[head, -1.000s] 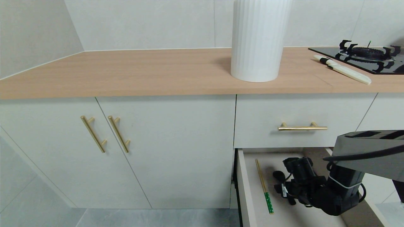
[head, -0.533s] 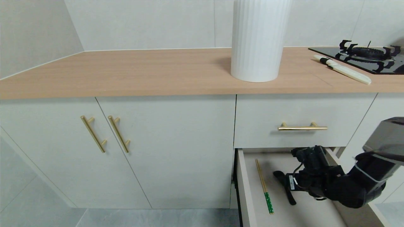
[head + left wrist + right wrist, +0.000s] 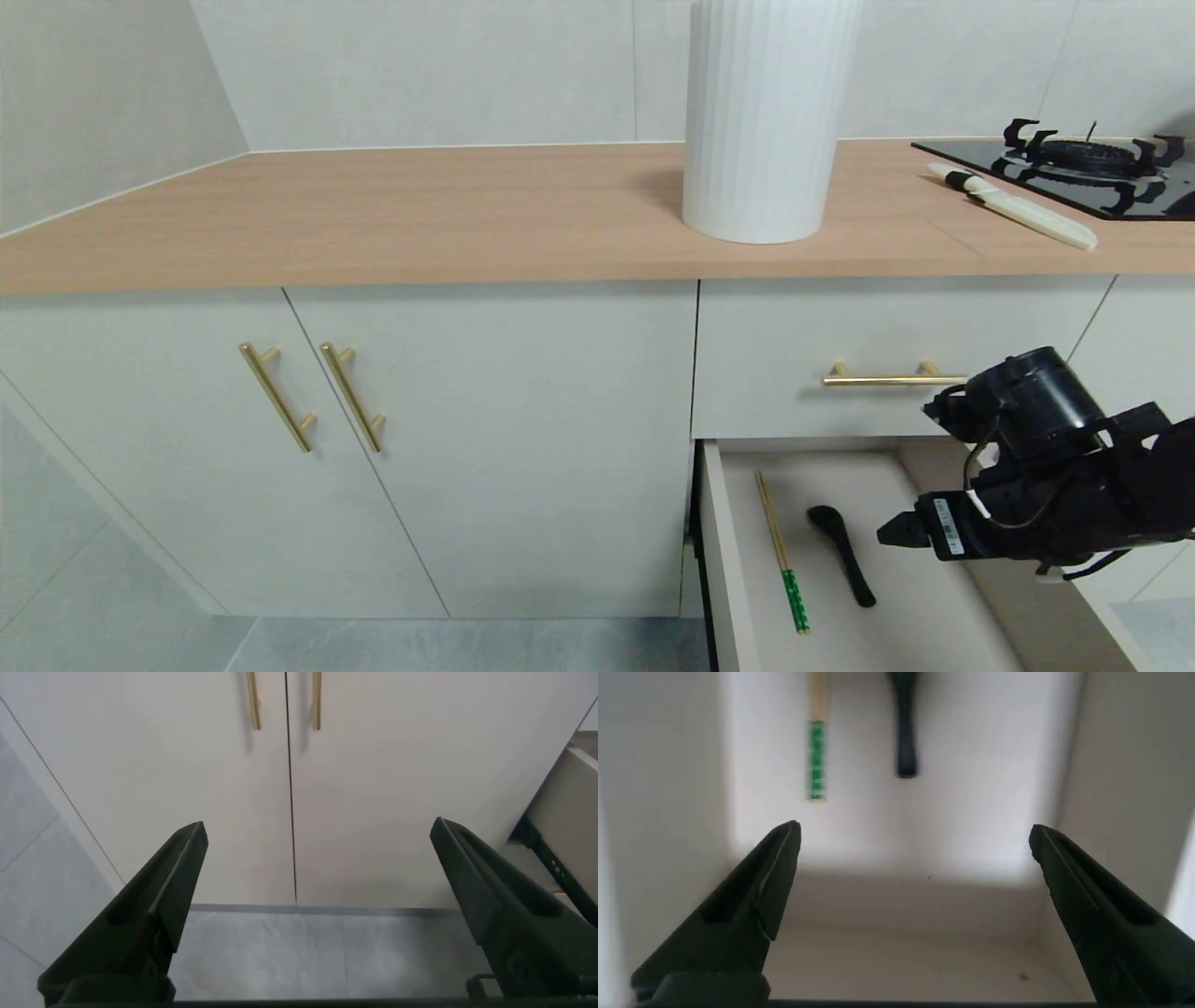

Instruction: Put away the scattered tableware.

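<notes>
Pale kitchen cabinets stand under a wooden worktop (image 3: 420, 215). Your black spoon (image 3: 840, 553) lies on the floor of the open drawer (image 3: 721, 560), with the chopsticks (image 3: 780, 551) just beside it at 9 o'clock, not touching. At the spoon's 3 o'clock your right claw (image 3: 892, 535) hangs over the drawer, spread wide and empty. Your left claw (image 3: 318, 829) is likewise spread, facing the cupboard doors (image 3: 374, 793). On the worktop, a knife (image 3: 1013, 207) lies at 3 o'clock of the white ribbed vase (image 3: 761, 121).

Your head camera looks forward and down over the surface (image 3: 373, 215) and cabinet doors (image 3: 523, 448). Left wrist faces those doors closely; right wrist shares the open drawer (image 3: 971, 831).
</notes>
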